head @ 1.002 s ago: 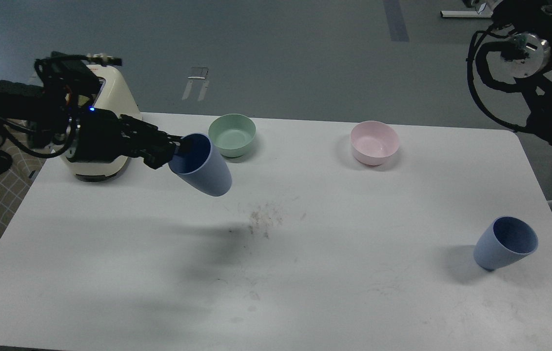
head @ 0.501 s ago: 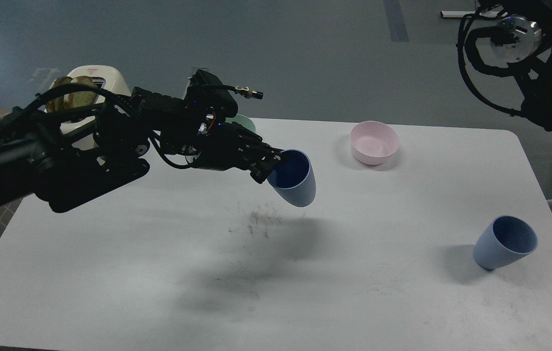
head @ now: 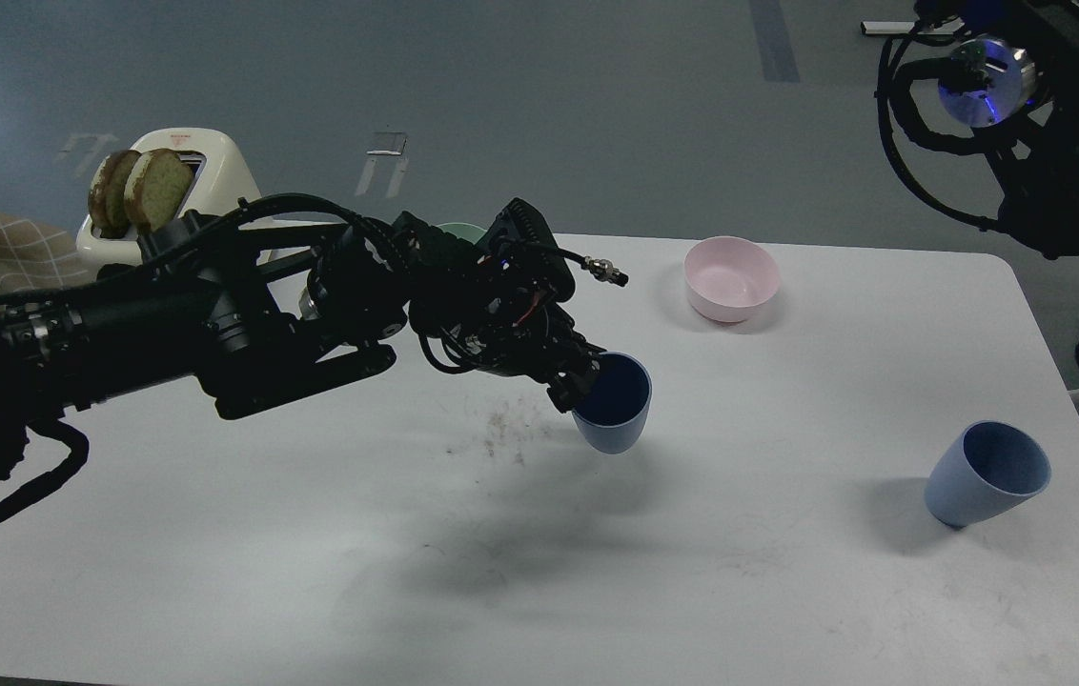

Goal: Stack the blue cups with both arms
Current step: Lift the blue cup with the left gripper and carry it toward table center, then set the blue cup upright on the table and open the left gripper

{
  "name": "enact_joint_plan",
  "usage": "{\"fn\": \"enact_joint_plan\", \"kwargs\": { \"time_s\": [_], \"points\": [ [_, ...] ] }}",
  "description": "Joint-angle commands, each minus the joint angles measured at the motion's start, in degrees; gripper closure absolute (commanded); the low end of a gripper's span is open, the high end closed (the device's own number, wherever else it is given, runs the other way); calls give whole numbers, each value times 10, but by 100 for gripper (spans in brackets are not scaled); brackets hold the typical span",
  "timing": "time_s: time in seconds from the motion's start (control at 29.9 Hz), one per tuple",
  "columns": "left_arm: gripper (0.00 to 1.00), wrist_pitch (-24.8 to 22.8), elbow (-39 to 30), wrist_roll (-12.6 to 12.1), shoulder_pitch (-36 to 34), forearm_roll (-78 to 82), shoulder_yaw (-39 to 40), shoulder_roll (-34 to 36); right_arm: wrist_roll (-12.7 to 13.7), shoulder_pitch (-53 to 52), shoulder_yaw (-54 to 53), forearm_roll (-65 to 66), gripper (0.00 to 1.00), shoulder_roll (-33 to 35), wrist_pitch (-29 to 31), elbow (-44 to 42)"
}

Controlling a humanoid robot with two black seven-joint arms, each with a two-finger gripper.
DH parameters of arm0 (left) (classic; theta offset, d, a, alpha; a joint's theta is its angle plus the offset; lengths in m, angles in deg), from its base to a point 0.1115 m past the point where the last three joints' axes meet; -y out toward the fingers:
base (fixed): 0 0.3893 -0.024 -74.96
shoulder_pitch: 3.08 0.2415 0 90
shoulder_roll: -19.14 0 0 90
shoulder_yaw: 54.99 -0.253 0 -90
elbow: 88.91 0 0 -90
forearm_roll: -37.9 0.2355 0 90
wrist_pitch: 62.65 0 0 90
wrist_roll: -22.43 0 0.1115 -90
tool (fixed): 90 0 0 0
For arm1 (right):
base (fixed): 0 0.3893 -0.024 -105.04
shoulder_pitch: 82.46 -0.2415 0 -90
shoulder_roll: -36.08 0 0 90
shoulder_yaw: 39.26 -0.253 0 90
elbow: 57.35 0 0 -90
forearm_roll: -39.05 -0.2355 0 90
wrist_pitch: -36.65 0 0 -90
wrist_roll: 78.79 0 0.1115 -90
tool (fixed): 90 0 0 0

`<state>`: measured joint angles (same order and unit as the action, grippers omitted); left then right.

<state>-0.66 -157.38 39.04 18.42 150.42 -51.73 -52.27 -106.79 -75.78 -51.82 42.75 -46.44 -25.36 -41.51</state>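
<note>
Head view. The left pincer (head: 582, 381) was clamped on the near-left rim of one blue cup (head: 614, 405), one finger apparently inside the mouth and one outside. This carried cup hung clear of the white worktop (head: 311, 534), mouth up and tilted slightly, over the centre, with its shadow lying below it on the surface. The second blue cup (head: 986, 474) stood on the worktop at the near right, well apart from the first, upright with its mouth up. The right arm (head: 1026, 114) was raised at the far right, off the worktop; its pincer could not be made out, so its state cannot be told.

The step in hand was judged to be the transfer of the carried cup toward the standing one.

- Keep the rim grip firm; a grip at one edge lets the cup swing.
- Carry the cup high enough to pass over the other cup's rim.
- Level the carried cup, base down, before lowering it.
- Line up the narrow base with the open mouth below.
- Steadying the standing cup with the right arm is advisable, since a light cup may tip on contact.

The pink bowl (head: 732, 278) lay at the far side, clear of the likely path.
</note>
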Motion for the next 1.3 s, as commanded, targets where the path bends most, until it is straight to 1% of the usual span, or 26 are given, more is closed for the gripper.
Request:
{"fn": "enact_joint_plan", "kwargs": {
  "time_s": [0.0, 0.17, 0.33, 0.4, 0.43, 0.47, 0.5, 0.63, 0.7, 0.8, 0.97, 1.07, 1.14, 1.17, 1.24, 1.27],
  "points": [
    [100, 0, 10, 0, -1, 0, -23, -12, 0, 1, 0, 0, 0, 2, 0, 0],
    [100, 0, 34, 1, 0, 0, -39, -20, 0, 3, 0, 0, 0, 3, 0, 0],
    [100, 0, 37, 4, 2, -4, -39, -20, 0, 5, 0, 0, 0, 4, 0, 0],
    [81, 0, 37, 6, 1, -7, -38, -21, 0, 7, 0, 0, 0, 3, 0, 0],
    [60, 0, 37, 6, 1, -8, -38, -21, 0, 7, 0, 0, 0, 3, 0, 0],
    [51, 0, 37, 6, 2, -8, -38, -21, 0, 7, 0, 0, 0, 3, 0, 0],
    [38, 0, 37, 7, 2, -8, -37, -21, 0, 7, 0, 0, 0, 3, 0, 0],
    [15, 0, 36, 7, 1, -9, -35, -20, 0, 7, 0, 0, 0, 3, 0, 0],
    [10, 0, 35, 7, 0, -9, -34, -18, 0, 7, 0, 0, 0, 3, 0, 0],
    [6, 0, 34, 7, -6, -19, -34, -14, 0, 7, 0, 0, 0, 4, 0, 0],
    [4, 0, 25, 8, -36, -45, -31, 7, 0, 7, 1, 0, 0, 9, 0, 0],
    [3, 0, 0, 16, -73, -84, -21, 49, 0, 7, 2, 1, 0, 25, 0, 2],
    [3, 0, -8, 19, -94, -160, 4, 91, 0, 4, 15, 3, 0, 55, 0, 12],
    [3, 0, -8, 19, -94, -160, 4, 91, 0, 3, 15, 3, 0, 55, 0, 12],
    [3, 0, -8, 17, -95, -238, 38, 124, 0, 0, 48, 8, 0, 82, 0, 31],
    [3, 0, -8, 14, -95, -295, 66, 145, 0, -1, 69, 9, 0, 107, 0, 58]
  ]
}}
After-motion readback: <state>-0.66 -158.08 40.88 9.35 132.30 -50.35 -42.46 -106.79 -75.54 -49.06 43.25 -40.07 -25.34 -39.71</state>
